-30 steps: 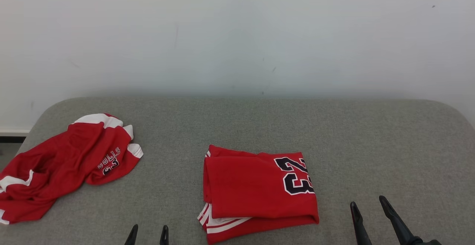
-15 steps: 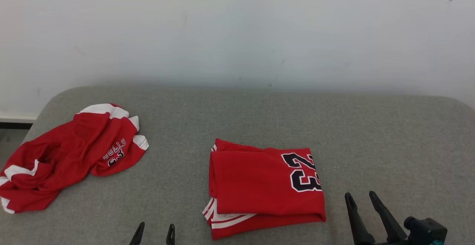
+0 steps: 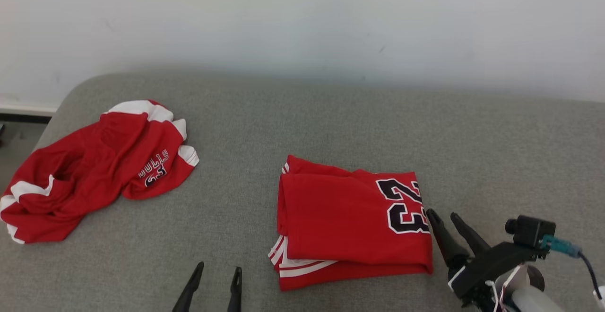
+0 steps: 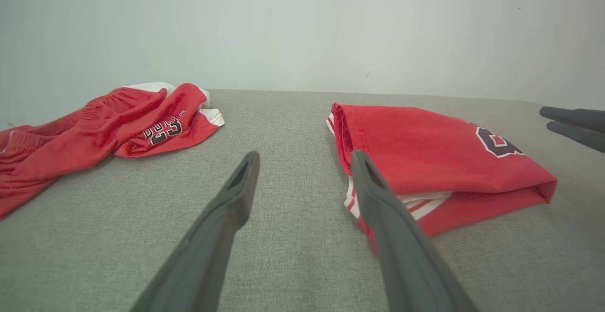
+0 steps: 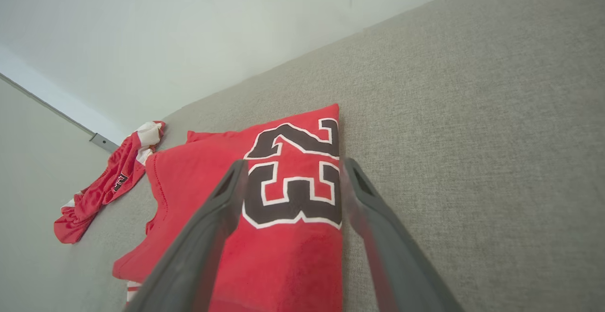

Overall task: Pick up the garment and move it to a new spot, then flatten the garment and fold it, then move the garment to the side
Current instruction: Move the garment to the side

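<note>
Nearest to us, the left gripper (image 3: 218, 268) points up from the bottom edge, jaws spread wide and holding nothing, a little to the left of the near left corner of the folded garment (image 3: 350, 222). It has barely changed against the cloth. Our head camera has dipped over the last second, so the whole scene sits differently. The real move is the right gripper's (image 3: 442, 213): it was well clear of the garment's near right corner and has now come in beside the right edge, level with the number 23. Its forearm slants in from the lower right, jaws fully open and empty. In its wrist view one finger hangs over the number and the other over bare surface (image 3: 496, 160), straddling that edge. The garment lies folded at the middle of the surface, so we judge folding done and the move to the side about to start. Farther left lies a crumpled garment (image 3: 90, 170), and beyond it the pale wall (image 3: 302, 19).
</note>
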Motion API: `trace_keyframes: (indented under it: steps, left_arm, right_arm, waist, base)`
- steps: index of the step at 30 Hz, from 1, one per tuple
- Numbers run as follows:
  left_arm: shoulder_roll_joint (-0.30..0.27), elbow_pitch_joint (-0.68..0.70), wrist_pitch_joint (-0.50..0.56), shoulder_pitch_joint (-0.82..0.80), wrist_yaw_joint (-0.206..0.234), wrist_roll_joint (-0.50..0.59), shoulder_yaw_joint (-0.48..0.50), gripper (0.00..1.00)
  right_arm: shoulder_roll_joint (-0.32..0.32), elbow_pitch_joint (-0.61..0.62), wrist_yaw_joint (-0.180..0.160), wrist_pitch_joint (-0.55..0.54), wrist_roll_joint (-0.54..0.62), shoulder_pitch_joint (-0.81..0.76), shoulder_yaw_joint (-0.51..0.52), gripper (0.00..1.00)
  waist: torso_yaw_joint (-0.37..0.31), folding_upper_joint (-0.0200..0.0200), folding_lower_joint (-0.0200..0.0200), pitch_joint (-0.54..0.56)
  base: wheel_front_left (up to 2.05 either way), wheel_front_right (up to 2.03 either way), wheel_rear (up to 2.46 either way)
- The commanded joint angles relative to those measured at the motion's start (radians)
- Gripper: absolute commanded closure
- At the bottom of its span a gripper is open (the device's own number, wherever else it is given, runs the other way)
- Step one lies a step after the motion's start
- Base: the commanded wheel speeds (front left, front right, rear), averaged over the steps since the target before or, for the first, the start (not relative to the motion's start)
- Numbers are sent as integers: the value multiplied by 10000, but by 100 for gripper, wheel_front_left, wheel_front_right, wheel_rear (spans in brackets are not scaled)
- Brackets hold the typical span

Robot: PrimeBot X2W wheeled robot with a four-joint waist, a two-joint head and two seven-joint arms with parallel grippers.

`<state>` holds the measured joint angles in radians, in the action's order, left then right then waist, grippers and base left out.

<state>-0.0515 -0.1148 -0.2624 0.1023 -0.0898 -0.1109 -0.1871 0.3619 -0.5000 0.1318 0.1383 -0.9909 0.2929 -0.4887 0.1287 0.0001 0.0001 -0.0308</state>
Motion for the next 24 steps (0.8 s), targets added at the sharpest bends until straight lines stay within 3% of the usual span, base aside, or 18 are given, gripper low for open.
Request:
trace_keyframes:
  steps: [1,9,22,23,24]
  left_arm:
    - [19,-47,-24,-214,-54,-46,-152,0]
    - [13,-116,-24,-865,7,-248,-812,0]
    - [12,-233,-24,-1357,147,-368,-1254,0]
    - [14,-236,-24,-1388,152,-367,-1280,0]
    - [14,-243,-24,-1412,144,-359,-1302,0]
  right_arm:
    - [181,-90,-25,-172,-389,218,-163,0]
    - [839,-408,-25,-751,-1605,1154,-1202,0]
    - [1098,-1025,-25,-733,-2446,1724,-2605,0]
    - [1094,-1062,-25,-699,-2489,1786,-2693,3]
    - [1086,-1089,-25,-672,-2536,1836,-2776,18]
  waist:
    - [201,-1,-1,-436]
    - [223,-1,-1,-1109]
    - [186,-1,-1,-1550]
    - [191,-1,-1,-1564]
    - [203,-1,-1,-1578]
  base:
    - [0,0,0]
    - [0,0,0]
    - [0,0,0]
    - [0,0,0]
    - [0,0,0]
